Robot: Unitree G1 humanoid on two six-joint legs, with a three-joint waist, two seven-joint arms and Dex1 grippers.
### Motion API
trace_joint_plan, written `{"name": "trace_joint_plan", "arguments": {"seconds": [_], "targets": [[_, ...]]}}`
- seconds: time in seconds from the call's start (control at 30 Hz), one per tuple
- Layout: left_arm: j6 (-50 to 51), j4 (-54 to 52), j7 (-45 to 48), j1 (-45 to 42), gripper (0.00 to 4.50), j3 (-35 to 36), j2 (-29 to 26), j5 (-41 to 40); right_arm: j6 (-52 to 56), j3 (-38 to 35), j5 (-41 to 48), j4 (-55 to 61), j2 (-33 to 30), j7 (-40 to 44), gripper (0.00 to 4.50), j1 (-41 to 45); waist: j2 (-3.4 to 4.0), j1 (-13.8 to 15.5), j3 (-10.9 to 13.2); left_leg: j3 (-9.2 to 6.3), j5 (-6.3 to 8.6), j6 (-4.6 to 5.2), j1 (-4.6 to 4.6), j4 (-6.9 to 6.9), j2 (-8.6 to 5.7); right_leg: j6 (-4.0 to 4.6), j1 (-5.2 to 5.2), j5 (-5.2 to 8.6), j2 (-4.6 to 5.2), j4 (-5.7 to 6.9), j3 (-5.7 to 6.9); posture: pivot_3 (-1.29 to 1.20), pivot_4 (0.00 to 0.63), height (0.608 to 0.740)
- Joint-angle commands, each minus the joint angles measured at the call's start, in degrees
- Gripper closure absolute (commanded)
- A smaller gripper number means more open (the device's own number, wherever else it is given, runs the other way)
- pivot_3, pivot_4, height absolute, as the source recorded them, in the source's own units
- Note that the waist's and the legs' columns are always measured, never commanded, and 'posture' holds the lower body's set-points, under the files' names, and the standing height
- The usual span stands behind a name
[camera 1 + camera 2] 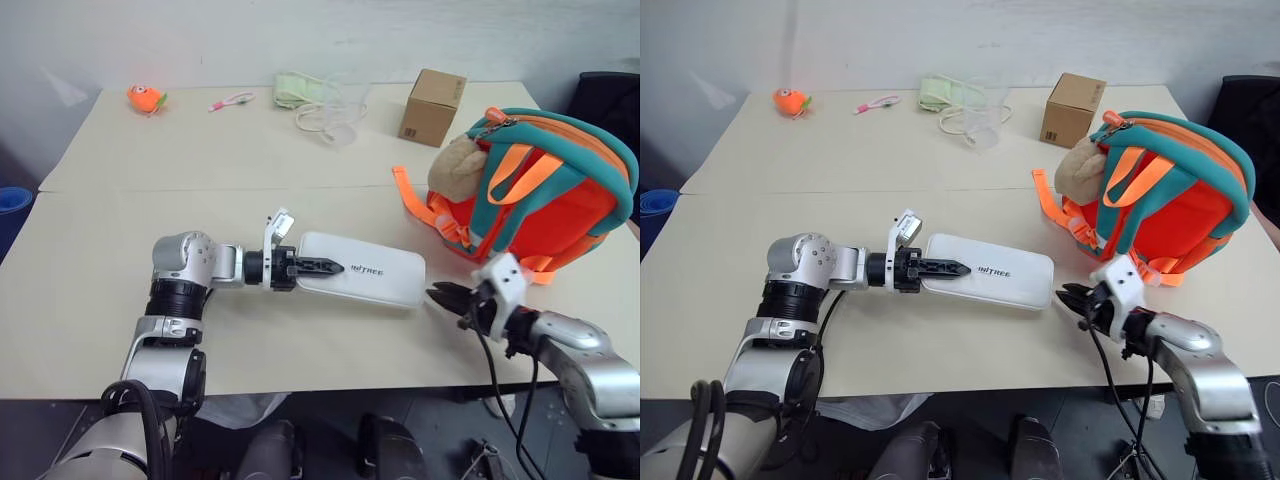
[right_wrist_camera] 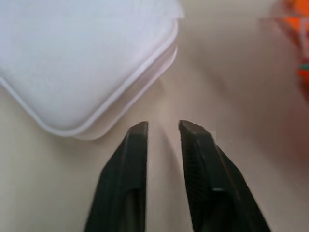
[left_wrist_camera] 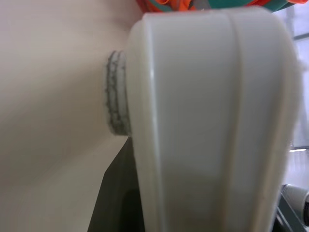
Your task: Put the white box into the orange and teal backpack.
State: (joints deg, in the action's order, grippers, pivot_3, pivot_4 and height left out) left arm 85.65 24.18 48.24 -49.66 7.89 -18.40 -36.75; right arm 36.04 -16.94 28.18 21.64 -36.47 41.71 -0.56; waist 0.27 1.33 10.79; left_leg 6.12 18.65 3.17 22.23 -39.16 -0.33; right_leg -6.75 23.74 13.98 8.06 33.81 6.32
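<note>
At the far edge of my table [image 1: 150, 340] I see an orange toy [image 1: 146, 98] on the left, a pink item [image 1: 231, 101] beside it, pale green cloth [image 1: 297, 89], clear plastic [image 1: 337, 118], then a brown cardboard box [image 1: 432, 106] further right.

The left arm is bent at the elbow, with the forearm raised and the wrist turned toward the robot's right. The left gripper [image 1: 325, 266] is held nearly level, its black fingers [image 1: 945, 267] drawn close together. The right arm is extended forward and leftward. The right gripper [image 2: 163, 129] is seen slightly parted, with a narrow gap between the fingers [image 2: 137, 145].
</note>
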Motion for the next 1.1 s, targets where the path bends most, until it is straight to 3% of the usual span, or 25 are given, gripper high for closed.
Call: {"name": "trace_joint_plan", "arguments": {"seconds": [0.03,0.17,0.23,0.3,0.5,0.6,0.73,0.83,1.1], "targets": [[1.99,-4.77,0.04,1.19,3.27,6.72,-3.57,-4.21,6.01,-15.08,8.56,8.9,-0.85,-2.82,2.35,-5.86,0.0,-0.04,0.0,-0.03,0.02,-0.03,-0.01,0.02,0.03,0.01,-0.01,0.0,-0.03,-0.01,0.0,0.0,0.15,0.74],[3.09,-8.02,-0.83,2.75,3.27,11.54,-6.44,-6.28,9.91,-26.1,14.2,7.75,-1.67,-7.73,1.08,-5.02,-0.02,-0.17,0.01,0.09,0.03,-0.03,-0.06,0.02,0.03,0.01,0.0,0.0,-0.03,0.01,-0.07,0.0,0.15,0.74],[3.09,-10.25,-1.33,3.31,3.27,13.38,-6.8,-7.4,12.12,-27.63,17.35,5.68,-2.22,-10.24,0.42,-1.23,-0.03,-0.33,0.01,0.1,0.15,-0.23,-0.11,0.02,0.02,0.01,0.01,0.0,0.03,0.04,-0.15,0.0,0.15,0.74],[4.11,-11.37,-1.42,2.96,3.27,15.66,-6.76,-9.12,13.79,-26.38,19.67,3.78,-2.49,-11.38,0.05,2.63,-0.03,-0.31,0.01,0.08,0.2,-0.32,-0.1,0.02,0.02,0.01,0.01,0.0,0.33,0.05,-0.2,0.0,0.15,0.74],[5.13,-13.65,-1.25,0.27,3.27,20.9,-6.06,-15.24,12.73,-16.74,18.16,-5.43,-0.03,-14.56,0.0,15.19,-0.06,-0.2,0.03,0.04,0.05,-0.09,0.0,0.05,0.02,0.08,0.1,0.03,0.07,0.06,-0.13,0.0,0.15,0.74],[2.17,-15.44,-2.1,-0.01,3.27,18.01,-7.18,-14.29,10.6,-10.66,15.57,-14.14,2.02,-14.39,0.0,23.03,-0.08,-0.5,0.04,0.16,0.03,-0.04,0.0,0.04,0.0,0.06,0.1,0.03,-0.05,0.03,-0.1,0.0,0.15,0.74],[-0.47,-15.25,-3.27,0.35,3.27,16.58,-8.35,-13.41,5.32,-6.46,11.73,-19.98,2.53,-11.09,0.0,25.98,-0.08,-0.64,0.05,0.21,0.01,0.0,-0.02,0.04,-0.01,0.01,0.11,0.0,-0.08,0.04,-0.16,0.0,0.15,0.74],[-1.65,-15.74,-4.07,0.84,3.27,16.97,-8.91,-14.06,2.16,-5.26,10.52,-22.65,3.12,-9.81,0.61,27.25,-0.08,-0.97,0.05,0.23,0.03,-0.03,0.04,0.05,0.03,0.02,0.16,0.0,-0.17,0.01,-0.19,0.0,0.15,0.74],[-12.99,-18.12,-5.31,3.07,3.27,17.6,-9.51,-13.3,-1.55,-1.27,8.8,-22.92,1.61,-2.09,3.26,27.58,-0.08,-1.61,0.05,0.31,0.03,-0.08,0.0,0.05,0.12,0.02,0.19,0.0,-0.27,0.03,-0.27,0.0,0.15,0.74]]}}
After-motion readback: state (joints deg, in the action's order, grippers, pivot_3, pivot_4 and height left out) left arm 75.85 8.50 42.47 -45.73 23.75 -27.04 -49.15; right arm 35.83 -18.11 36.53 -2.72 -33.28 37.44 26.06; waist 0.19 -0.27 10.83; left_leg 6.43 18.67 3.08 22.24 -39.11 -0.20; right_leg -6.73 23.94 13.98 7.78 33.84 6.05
